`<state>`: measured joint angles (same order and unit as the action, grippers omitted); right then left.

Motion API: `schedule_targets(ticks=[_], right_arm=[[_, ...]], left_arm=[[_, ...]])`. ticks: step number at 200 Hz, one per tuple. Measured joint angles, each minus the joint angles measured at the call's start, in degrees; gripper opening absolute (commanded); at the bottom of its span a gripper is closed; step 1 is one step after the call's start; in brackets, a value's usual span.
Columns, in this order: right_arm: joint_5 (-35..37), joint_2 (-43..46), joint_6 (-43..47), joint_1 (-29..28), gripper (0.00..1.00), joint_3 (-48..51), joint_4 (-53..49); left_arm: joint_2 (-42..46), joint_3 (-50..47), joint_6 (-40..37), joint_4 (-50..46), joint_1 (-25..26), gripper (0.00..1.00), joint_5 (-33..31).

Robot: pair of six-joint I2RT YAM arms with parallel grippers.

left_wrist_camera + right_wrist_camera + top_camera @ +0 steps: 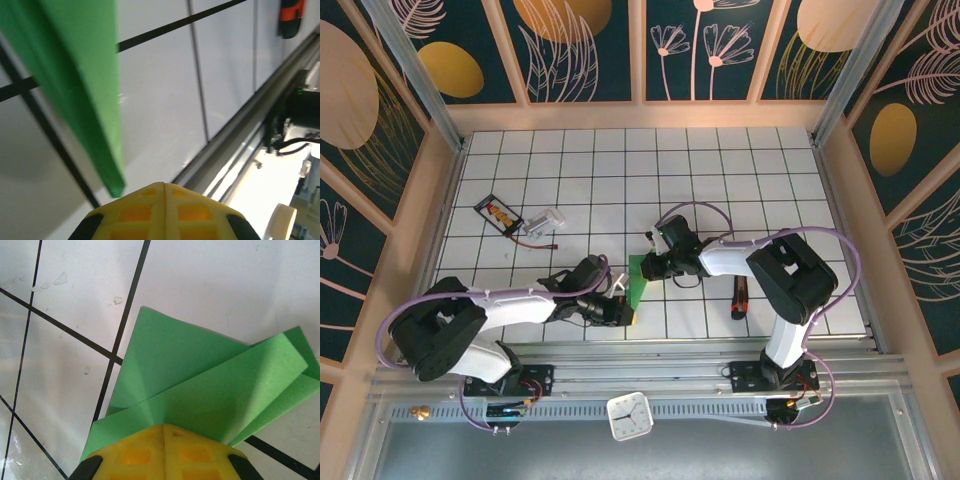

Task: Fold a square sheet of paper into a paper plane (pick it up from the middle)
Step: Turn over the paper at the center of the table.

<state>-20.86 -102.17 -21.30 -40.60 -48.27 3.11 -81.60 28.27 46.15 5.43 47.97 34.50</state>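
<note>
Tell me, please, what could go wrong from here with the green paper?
1. The right pincer looks shut on the paper where its folded layers fan apart; a pull could open the creases or tear it.
2. The left pincer is shut with the paper's corner just ahead of it, not gripped; advancing might crumple the paper rather than catch it.

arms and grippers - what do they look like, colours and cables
Both arms have white links and black joint housings, the left arm and the right arm alike. A lilac cable loops along each. The left gripper and the right gripper have yellow fingers with a moulded grid of square recesses, flanked by black.
</note>
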Motion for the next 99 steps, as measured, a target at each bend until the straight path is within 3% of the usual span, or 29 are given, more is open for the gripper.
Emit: schedule_targets(ticks=[37,99], right_arm=[[0.0,0.0,0.0,0.0,0.08,0.0,0.0],[0.0,0.0,0.0,0.0,0.07,0.0,0.0]], left_arm=[[0.3,0.1,1.3,2.9,0.0,0.03,1.0],[-5.5,2.9,-1.2,-0.3,0.0,0.02,-0.1]])
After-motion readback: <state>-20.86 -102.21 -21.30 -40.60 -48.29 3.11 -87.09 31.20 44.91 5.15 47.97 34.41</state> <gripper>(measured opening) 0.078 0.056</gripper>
